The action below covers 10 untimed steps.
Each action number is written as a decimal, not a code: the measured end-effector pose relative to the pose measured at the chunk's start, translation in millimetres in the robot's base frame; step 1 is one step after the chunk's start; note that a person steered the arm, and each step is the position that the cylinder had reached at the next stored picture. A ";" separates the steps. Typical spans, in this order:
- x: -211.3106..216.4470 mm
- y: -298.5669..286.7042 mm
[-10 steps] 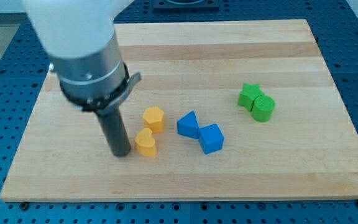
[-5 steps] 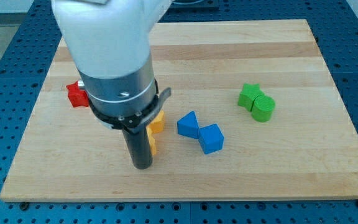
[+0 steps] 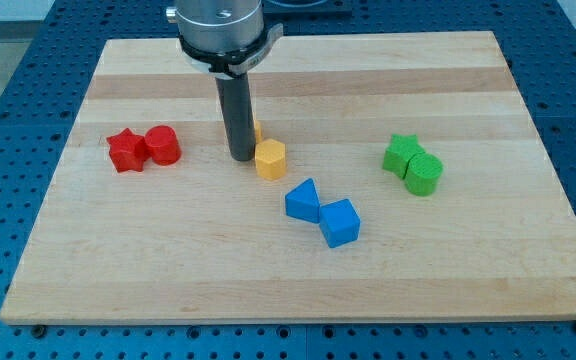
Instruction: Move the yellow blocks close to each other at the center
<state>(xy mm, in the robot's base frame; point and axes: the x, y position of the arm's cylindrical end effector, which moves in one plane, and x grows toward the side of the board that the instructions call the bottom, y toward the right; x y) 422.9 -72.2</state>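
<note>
Camera view: my tip (image 3: 240, 157) resting just left of the yellow hexagonal block (image 3: 270, 159), near board centre. Second yellow block (image 3: 257, 130) peeking from behind the rod, shape possibly indeterminable; no jaws, nothing held.

I log one yellow hexagonal block (image 3: 270, 158) upright near centre, a second yellow block (image 3: 257, 130) touching it, mostly hidden.
</note>
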 end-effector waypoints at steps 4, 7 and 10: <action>-37.4 67.9; 29.8 -14.2; -30.4 -44.5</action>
